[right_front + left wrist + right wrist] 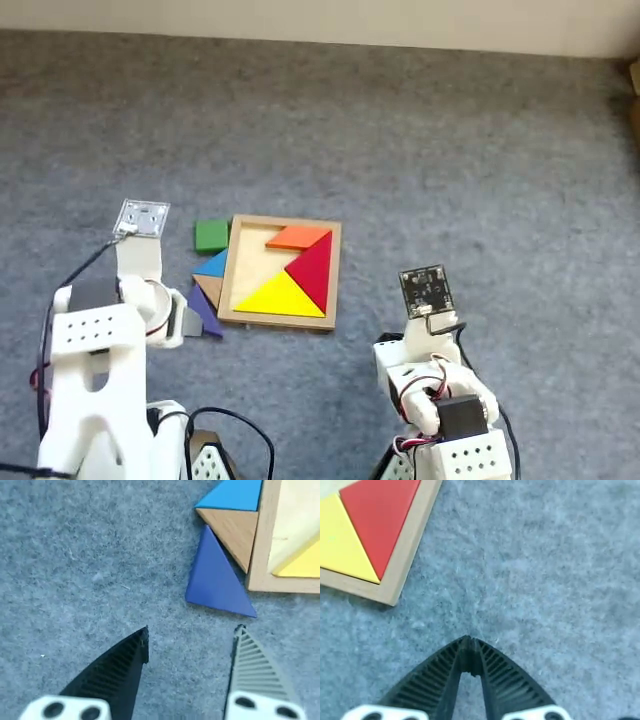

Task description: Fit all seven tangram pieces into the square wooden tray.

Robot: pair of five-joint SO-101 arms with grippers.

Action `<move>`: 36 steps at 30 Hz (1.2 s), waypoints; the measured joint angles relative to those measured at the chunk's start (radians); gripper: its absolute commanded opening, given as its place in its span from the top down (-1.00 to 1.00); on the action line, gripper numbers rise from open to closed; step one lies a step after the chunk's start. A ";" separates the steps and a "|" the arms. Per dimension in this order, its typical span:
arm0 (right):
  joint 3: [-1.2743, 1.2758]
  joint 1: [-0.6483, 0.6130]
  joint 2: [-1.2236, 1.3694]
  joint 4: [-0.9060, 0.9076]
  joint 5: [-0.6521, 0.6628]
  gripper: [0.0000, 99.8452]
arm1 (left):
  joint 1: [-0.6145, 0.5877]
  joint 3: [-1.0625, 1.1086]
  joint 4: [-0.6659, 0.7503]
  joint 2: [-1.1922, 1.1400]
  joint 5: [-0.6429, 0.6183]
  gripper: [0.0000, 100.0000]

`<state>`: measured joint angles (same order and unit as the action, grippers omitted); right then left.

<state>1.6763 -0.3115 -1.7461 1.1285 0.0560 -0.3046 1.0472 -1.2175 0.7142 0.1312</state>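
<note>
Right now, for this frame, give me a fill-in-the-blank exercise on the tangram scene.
The square wooden tray holds ___ coloured pieces: the yellow triangle, the red triangle and the orange piece.
The green square piece lies ___ the tray.
The left gripper, near the dark blue triangle, is ___.
The right gripper is ___.
Missing words: three; outside; open; shut.

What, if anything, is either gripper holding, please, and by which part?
Nothing: the left gripper is open near the dark blue triangle; the right gripper is shut, empty.
</note>
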 measured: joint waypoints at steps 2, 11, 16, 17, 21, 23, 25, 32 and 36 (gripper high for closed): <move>0.000 0.000 0.000 0.000 0.000 0.99 | 0.011 0.000 0.035 -0.026 -0.035 0.47; 0.000 0.000 0.000 0.000 0.000 0.99 | 0.020 0.005 0.261 -0.253 -0.117 0.47; 0.000 0.000 0.000 0.000 0.000 0.99 | 0.023 -0.054 0.249 -0.348 -0.117 0.47; 0.000 0.000 0.000 0.000 0.000 0.99 | 0.023 -0.068 0.241 -0.362 -0.117 0.47; 0.000 0.000 0.000 0.000 0.000 0.99 | 0.063 -0.104 0.226 -0.411 -0.117 0.47; 0.000 0.000 0.000 0.000 0.000 0.99 | 0.087 -0.118 0.222 -0.433 -0.117 0.47; 0.000 0.000 0.000 0.000 0.000 0.99 | 0.104 -0.121 0.222 -0.457 -0.117 0.47; 0.000 0.000 0.000 0.000 0.000 0.99 | 0.114 -0.121 0.219 -0.473 -0.117 0.54; 0.000 0.000 0.000 0.000 0.000 0.99 | 0.123 -0.121 0.218 -0.473 -0.117 0.65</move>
<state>1.6763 -0.3115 -1.7461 1.1285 0.0560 -0.1818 0.9260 -0.9996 0.2417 0.0146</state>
